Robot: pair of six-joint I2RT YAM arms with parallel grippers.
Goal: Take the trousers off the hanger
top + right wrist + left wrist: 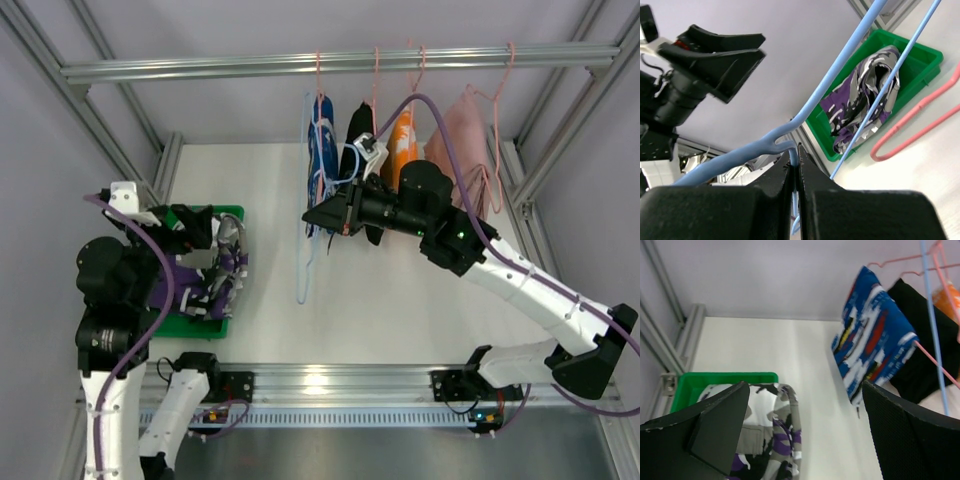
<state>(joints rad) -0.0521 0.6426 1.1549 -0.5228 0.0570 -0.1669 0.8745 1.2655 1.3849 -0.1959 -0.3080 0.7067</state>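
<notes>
The purple, white and dark-grey trousers [228, 282] lie crumpled in the green bin [232, 213]; they also show in the left wrist view [771, 435] and the right wrist view [865, 97]. My left gripper [222, 245] is open high above them, its jaws [805, 440] wide apart and holding nothing. My right gripper [310, 218] is shut on the thin light-blue hanger [302, 272], pinching its wire near the hook fork [796, 162]. The hanger [840, 65] is bare and held above the table, right of the bin.
A blue-and-white garment [322, 140], a black garment [358, 128], an orange one [403, 140] and a pink one [460, 140] hang on pink hangers from the rail [200, 68]. A pink hanger [920, 120] is close to the right gripper. Frame posts stand at both sides.
</notes>
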